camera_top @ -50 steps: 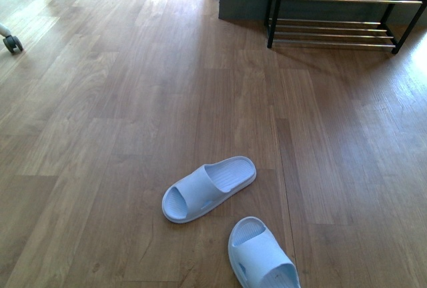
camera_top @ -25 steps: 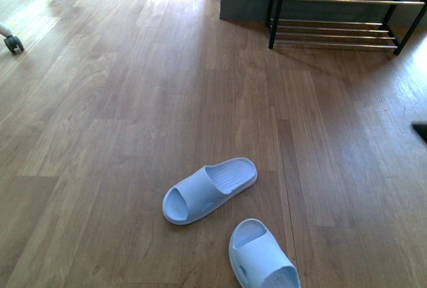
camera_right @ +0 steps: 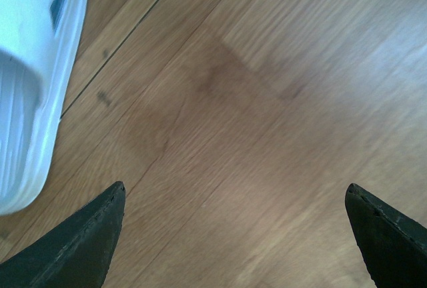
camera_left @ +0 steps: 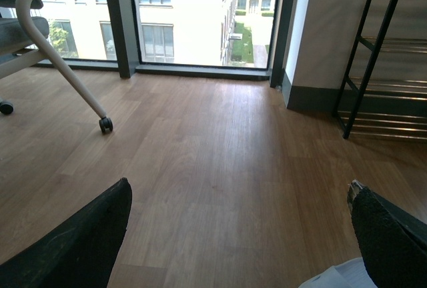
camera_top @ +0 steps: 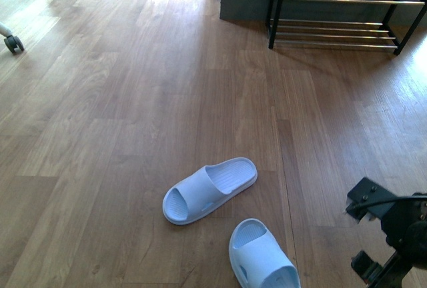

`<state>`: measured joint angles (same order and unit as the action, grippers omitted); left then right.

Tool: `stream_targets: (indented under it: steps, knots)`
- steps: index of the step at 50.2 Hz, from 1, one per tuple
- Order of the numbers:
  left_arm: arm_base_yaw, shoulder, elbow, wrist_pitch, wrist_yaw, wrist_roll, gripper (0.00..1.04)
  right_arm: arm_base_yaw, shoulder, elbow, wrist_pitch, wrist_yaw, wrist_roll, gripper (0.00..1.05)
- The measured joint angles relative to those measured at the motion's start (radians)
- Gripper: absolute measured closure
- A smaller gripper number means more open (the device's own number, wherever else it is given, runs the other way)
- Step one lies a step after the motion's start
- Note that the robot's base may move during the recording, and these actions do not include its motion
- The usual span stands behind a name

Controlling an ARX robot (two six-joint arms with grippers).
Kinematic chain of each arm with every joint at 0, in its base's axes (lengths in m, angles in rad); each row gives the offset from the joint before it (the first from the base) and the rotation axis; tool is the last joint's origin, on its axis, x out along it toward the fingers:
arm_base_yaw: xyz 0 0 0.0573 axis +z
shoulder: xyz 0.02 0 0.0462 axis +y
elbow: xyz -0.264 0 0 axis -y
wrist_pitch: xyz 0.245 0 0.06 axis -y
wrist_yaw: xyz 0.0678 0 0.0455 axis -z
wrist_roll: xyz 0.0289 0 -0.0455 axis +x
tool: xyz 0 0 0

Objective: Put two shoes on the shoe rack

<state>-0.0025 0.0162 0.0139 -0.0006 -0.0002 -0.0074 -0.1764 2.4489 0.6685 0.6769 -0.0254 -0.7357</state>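
Wood-plank floor (camera_top: 133, 101); the right gripper (camera_right: 233, 189) is spread wide and empty, one pale blue slide (camera_right: 30, 81) just beside its finger, the other slide (camera_top: 208, 190) farther off. The left gripper (camera_left: 240, 188) is likewise spread, the shoe rack (camera_left: 373, 68) well ahead of it.

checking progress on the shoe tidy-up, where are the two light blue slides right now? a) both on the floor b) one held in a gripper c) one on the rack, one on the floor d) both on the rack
a: the far slide and the near slide both lie on the wood floor, well short of the shoe rack, and the right gripper is open with nothing between its fingers.
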Motion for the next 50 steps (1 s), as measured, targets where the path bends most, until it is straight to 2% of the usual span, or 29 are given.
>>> stream_targets:
  steps: [6, 15, 23, 50]
  knots:
    - [0.000, 0.000, 0.000, 0.000, 0.000, 0.000, 0.09, 0.021, 0.106, 0.044, -0.047, -0.013, 0.007, 0.09]
    - [0.000, 0.000, 0.000, 0.000, 0.000, 0.000, 0.09, 0.077, 0.156, 0.106, -0.092, -0.069, 0.130, 0.09]
    - [0.000, 0.000, 0.000, 0.000, 0.000, 0.000, 0.09, 0.119, 0.197, 0.142, -0.103, -0.079, 0.206, 0.09]
    - [0.000, 0.000, 0.000, 0.000, 0.000, 0.000, 0.09, 0.131, 0.266, 0.200, -0.154, -0.123, 0.331, 0.09]
